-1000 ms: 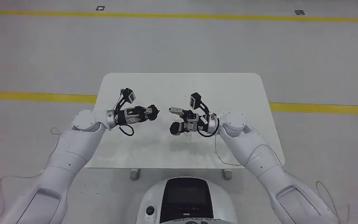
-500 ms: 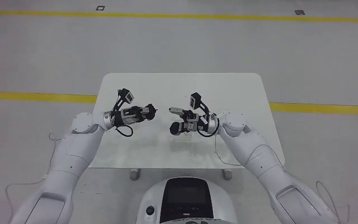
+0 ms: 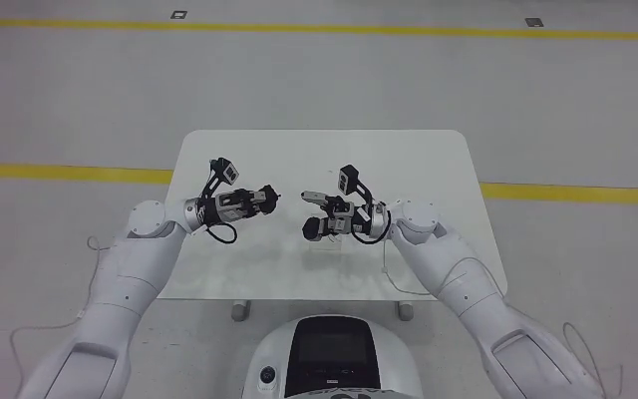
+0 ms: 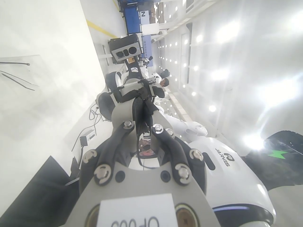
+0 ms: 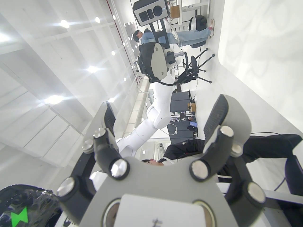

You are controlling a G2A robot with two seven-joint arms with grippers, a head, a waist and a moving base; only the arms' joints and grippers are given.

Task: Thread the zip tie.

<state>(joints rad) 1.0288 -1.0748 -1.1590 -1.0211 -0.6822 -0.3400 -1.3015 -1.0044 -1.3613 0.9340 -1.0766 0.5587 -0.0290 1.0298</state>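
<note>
My left gripper [image 3: 276, 197] hangs above the white table [image 3: 419, 160], left of centre, pointing at the other arm. In the left wrist view the left gripper [image 4: 141, 106] is shut on a thin black zip tie [image 4: 138, 134], whose strand runs back between the fingers. My right gripper [image 3: 308, 216] faces it a short gap away. In the right wrist view the right gripper [image 5: 163, 116] is open with nothing between its fingers [image 5: 217, 115]. The left gripper [image 5: 153, 66] shows farther off there.
Two more black zip ties [image 4: 16, 63] lie on a clear sheet [image 4: 35, 72] on the table, below the right gripper. The table's far half and right side are bare. Yellow floor lines [image 3: 80, 173] run behind the table.
The left arm has shifted slightly, its gripper staying almost in place, then held still. The right arm has not moved.
</note>
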